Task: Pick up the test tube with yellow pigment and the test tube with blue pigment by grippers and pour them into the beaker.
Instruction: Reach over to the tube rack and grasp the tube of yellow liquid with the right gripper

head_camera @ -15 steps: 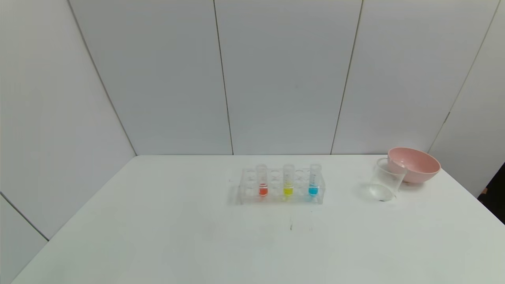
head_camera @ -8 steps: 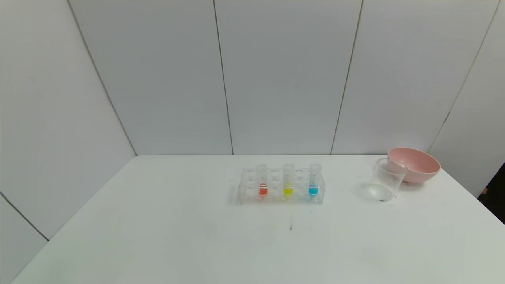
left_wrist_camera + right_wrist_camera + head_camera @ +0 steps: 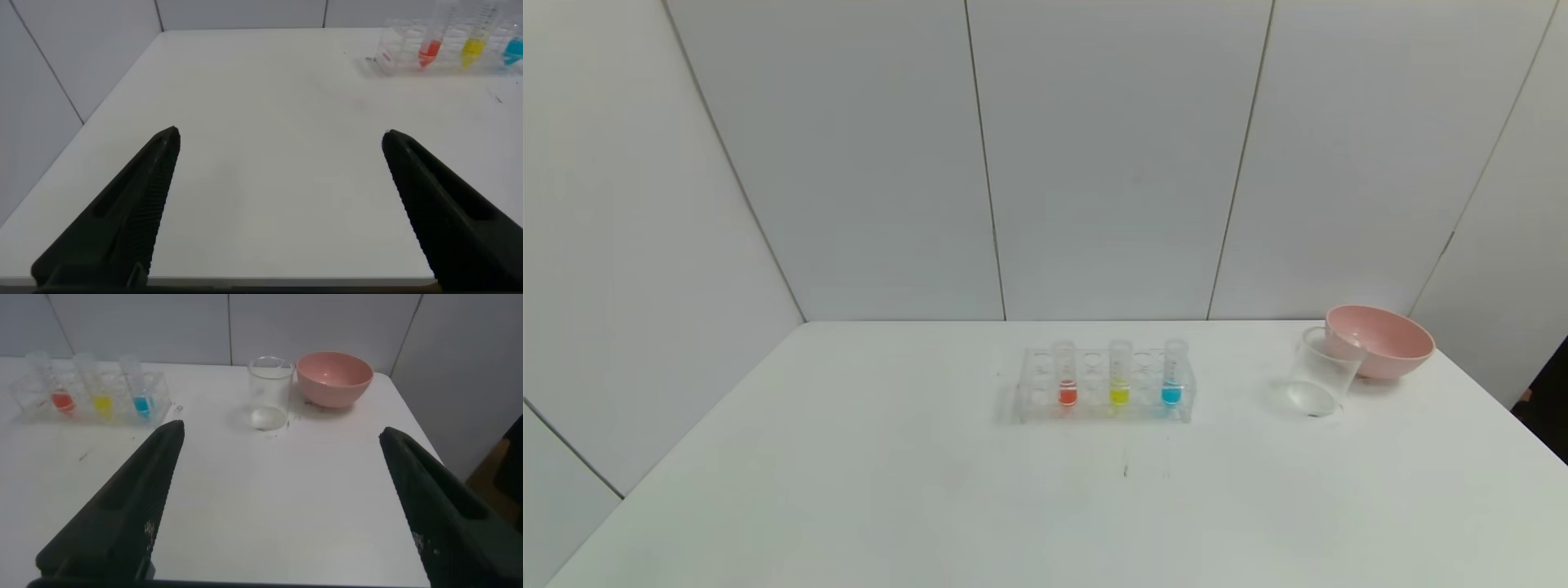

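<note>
So you're at the start: nothing picked yet, neither arm visible from the head view. Both sit raised at the near edge of the table [image 3: 849, 506], short of the work.

Left end effector [image 3: 278, 143]: fingers spread wide, holding nothing, pointed across bare table with the rack [image 3: 441, 53] far off to one side. Right end effector [image 3: 282, 437]: also wide open and empty, aimed at the beaker. My read is both are staged open so each can go straight in on a tube.

Containers:
- Clear rack [image 3: 1104, 385], mid-table, holds three upright tubes in a row with empty slots between.
- Test tube with yellow pigment [image 3: 1120, 376] sits in the middle, a little yellow liquid at the bottom.
- Test tube with blue pigment [image 3: 1173, 374] is at the robot's right end, a little cyan at the bottom.
- Red-orange tube [image 3: 1065, 376] is at the left end; not yours, leave it.
- Beaker [image 3: 1321, 371] stands well right of the rack, looks empty, just in front of and about touching the pink bowl [image 3: 1380, 339]. The bowl looks empty too.

Judgement: tubes are upright and spaced, so you should have finger room on either side. Blue is nearest the right arm, yellow suits the left. Watch the bowl crowding the beaker when you pour.
</note>
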Controlling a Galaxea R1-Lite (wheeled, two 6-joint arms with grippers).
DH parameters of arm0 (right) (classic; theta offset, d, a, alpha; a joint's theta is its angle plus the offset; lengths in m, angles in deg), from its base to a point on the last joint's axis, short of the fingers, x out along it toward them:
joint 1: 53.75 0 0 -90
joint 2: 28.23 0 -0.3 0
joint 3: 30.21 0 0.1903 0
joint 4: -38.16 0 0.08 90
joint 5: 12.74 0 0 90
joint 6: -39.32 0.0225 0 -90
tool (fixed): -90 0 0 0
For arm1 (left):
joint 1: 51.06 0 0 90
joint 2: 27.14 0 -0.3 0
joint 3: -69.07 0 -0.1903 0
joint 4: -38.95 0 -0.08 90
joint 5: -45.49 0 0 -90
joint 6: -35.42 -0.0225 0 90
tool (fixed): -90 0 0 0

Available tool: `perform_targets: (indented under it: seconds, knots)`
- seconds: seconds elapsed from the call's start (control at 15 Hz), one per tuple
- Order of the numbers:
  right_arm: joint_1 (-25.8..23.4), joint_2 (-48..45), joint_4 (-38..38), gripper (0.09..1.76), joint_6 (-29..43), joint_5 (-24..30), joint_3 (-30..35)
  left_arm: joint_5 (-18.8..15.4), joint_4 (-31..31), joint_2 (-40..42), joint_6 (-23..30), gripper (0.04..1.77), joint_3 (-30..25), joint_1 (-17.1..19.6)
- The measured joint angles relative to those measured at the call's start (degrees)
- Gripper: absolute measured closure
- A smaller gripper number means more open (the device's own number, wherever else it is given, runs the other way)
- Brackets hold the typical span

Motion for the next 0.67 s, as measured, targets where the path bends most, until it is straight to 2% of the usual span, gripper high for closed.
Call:
perform_targets:
  seconds: [0.33,0.67]
  knots:
    - [0.5,22.5,-17.1,0.14,-0.4,-0.5,-2.7,0.0,0.0,0.0,0.0,0.05,0.0,0.0]
    - [6.8,44.0,-36.3,0.14,-0.1,-7.2,-5.3,0.0,0.0,0.0,0.0,0.05,0.0,0.0]
